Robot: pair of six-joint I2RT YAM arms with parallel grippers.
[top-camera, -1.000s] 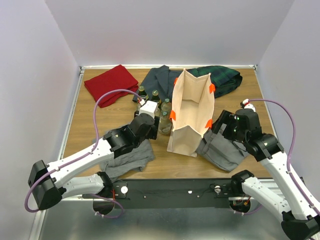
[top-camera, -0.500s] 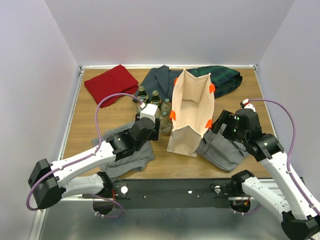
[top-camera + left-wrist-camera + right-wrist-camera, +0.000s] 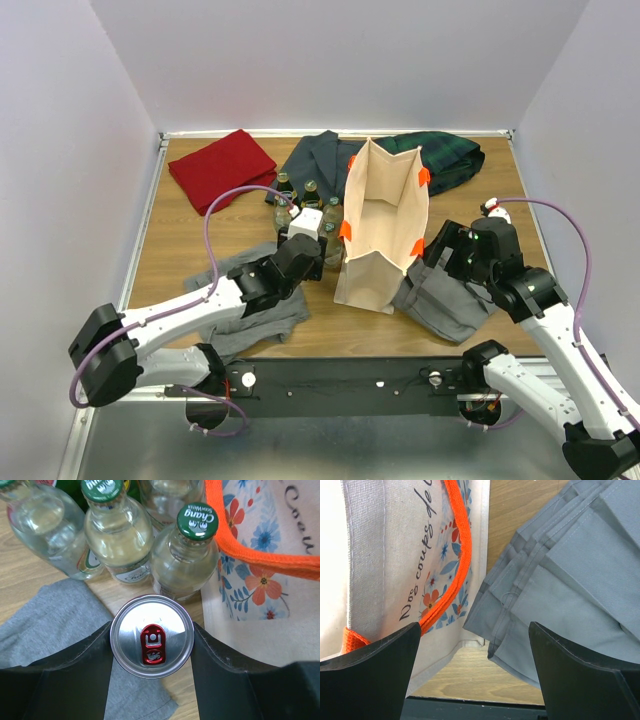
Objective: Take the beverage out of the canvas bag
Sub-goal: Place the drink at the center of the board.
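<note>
Nearest, the left pincer (image 3: 151, 631) pinched the can (image 3: 151, 639) by its sides, long axis upright, tab end toward the wrist camera. It was already outside the canvas bag (image 3: 260, 575), over the edge of the grey cloth (image 3: 50, 620) and the bare surface (image 3: 22, 582). Just beyond stood the capped bottles (image 3: 186, 555), with the bag wall to the right, so the set-down spot, by my judgement, lay straight below. The right pincer (image 3: 474, 630) was spread and empty at the bag's other side — the farther arm.

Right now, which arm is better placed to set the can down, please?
Left: the left gripper grips the can beside the bottles; the right gripper sits open beyond the canvas bag.
</note>
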